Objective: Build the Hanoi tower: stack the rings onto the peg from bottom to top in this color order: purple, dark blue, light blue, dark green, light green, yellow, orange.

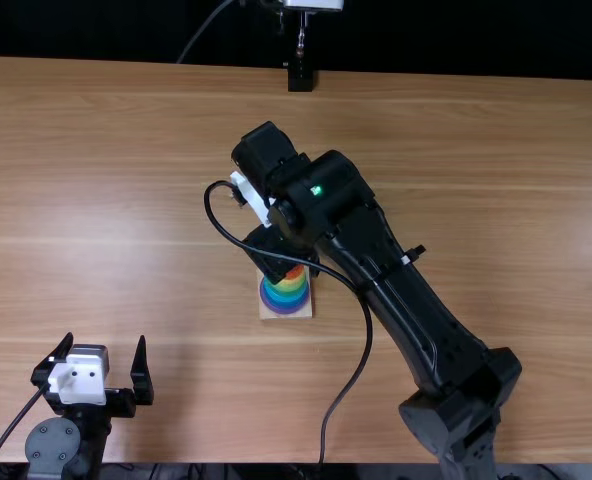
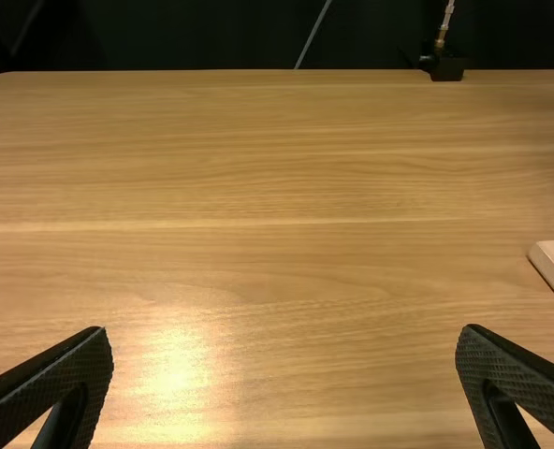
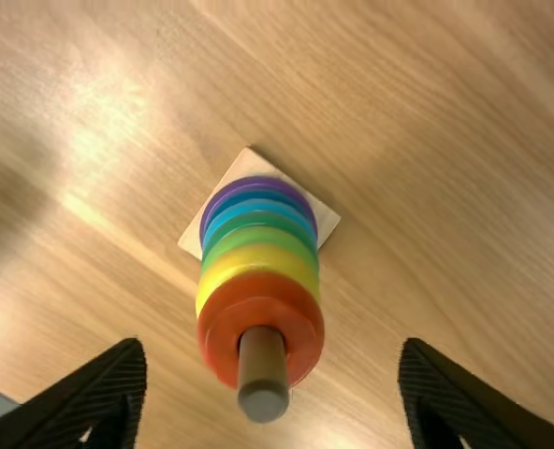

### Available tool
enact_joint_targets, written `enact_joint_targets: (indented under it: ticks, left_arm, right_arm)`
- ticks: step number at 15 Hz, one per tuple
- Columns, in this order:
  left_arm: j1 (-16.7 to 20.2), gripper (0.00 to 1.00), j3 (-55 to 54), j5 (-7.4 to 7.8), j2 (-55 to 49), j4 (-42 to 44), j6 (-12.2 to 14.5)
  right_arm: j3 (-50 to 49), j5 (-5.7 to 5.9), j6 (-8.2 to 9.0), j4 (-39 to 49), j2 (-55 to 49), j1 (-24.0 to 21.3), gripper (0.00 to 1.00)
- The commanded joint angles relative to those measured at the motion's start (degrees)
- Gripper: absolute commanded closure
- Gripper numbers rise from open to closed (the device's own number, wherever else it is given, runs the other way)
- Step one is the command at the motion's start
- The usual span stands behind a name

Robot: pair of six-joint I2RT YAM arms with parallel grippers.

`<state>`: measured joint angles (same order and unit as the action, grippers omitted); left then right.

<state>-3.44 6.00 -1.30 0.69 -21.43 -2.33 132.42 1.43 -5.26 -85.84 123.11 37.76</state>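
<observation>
Where the right end effector point(image 1: 281, 252) hangs over the middle of the desk point(image 1: 126, 150), the ring tower sits beneath it, partly covered in the top view. In the right wrist view its two fingers point(image 3: 109, 393) are spread wide apart, with the top of the tower between them and touching neither.

The tower stands on a square, pale wooden base point(image 3: 249, 163) that lies flat on the desk. All seven rings are on the peg point(image 3: 261, 360). From the bottom up, they are the purple ring point(image 3: 258, 182), the dark blue ring point(image 3: 258, 195), the light blue ring point(image 3: 258, 206), the dark green ring point(image 3: 260, 219), the light green ring point(image 3: 260, 236), the yellow ring point(image 3: 258, 258) and, on top, the orange ring point(image 3: 225, 318). The peg's rounded end sticks up through the orange ring.

The left end effector point(image 1: 104, 348) is by the near edge of the desk, left of the tower and well apart from it. Its fingers are wide apart too, with nothing between them. In the left wrist view, a corner of the base and a sliver of the purple ring show at one side.

A black cable point(image 1: 362, 345) runs loosely alongside the right arm. At the far edge of the desk is a small black mount point(image 1: 300, 78) with a thin metal rod above it.
</observation>
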Motion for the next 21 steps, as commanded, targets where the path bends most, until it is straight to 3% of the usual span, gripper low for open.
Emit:
enact_joint_targets:
  ticks: [1, 3, 6, 11, 18, 21]
  left_arm:
    - [-0.6, 0.0, -6.0, 0.25, -0.69, -4.41, 0.22]
    - [-0.6, 0.0, -6.0, 0.25, -0.69, -4.41, 0.22]
    - [-0.6, 0.0, -6.0, 0.25, -0.69, -4.41, 0.22]
    - [-0.6, 0.0, -6.0, 0.25, -0.69, -4.41, 0.22]
    - [-0.6, 0.0, -6.0, 0.25, -0.69, -4.41, 0.22]
    - [-0.6, 0.0, -6.0, 0.25, -0.69, -4.41, 0.22]
  right_arm:
    - [1.26, 1.1, -0.02, 1.2, 0.99, 0.04, 0.0]
    - [1.35, 1.21, -0.23, 4.99, 0.55, -0.14, 0.0]
    - [-1.81, 1.52, -0.54, 15.96, -1.64, -5.33, 0.0]
    - [-26.78, 1.52, -0.65, 38.11, -17.99, -14.64, 0.0]
    - [-54.46, 0.47, -0.44, 49.61, -45.24, -30.81, 0.0]
    - [-66.94, 0.68, -0.23, 60.26, -55.17, -35.82, 0.0]
